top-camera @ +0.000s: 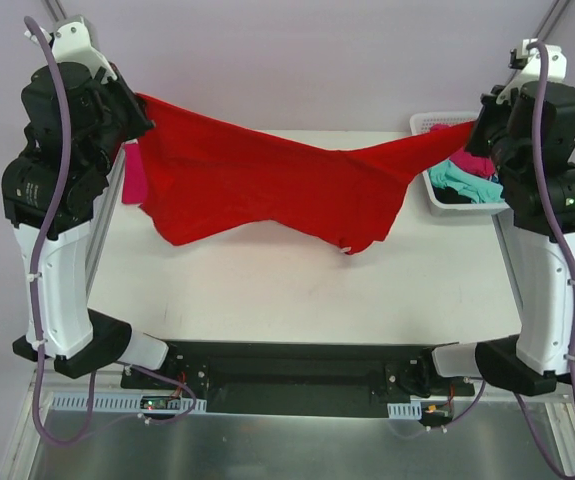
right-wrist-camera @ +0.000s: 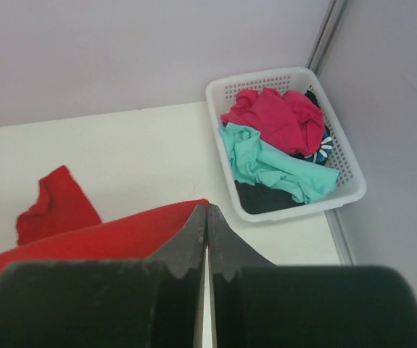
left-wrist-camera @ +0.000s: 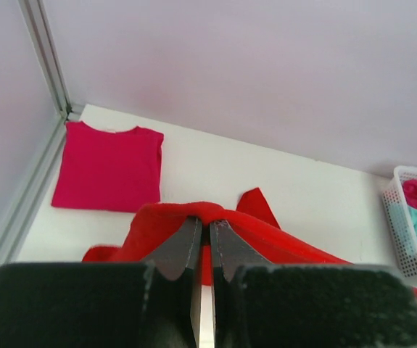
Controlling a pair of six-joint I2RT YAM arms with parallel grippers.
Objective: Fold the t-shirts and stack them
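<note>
Your left claw [left-wrist-camera: 209, 243] is pinched shut on one edge of the large bright red cloth t-shirt [top-camera: 257, 180]. Your right claw [right-wrist-camera: 207, 228] is clamped on the opposite edge, so the shirt hangs stretched between them over the white table [top-camera: 267, 290], probably to spread it flat. A folded magenta-pink t-shirt [left-wrist-camera: 106, 168] at the far left corner starts the stack. The white plastic lattice basket [right-wrist-camera: 295, 207] at the far right corner holds crumpled shirts [right-wrist-camera: 273, 145].

No legible text, labels, brands, numbers or signs in any of three views.
</note>
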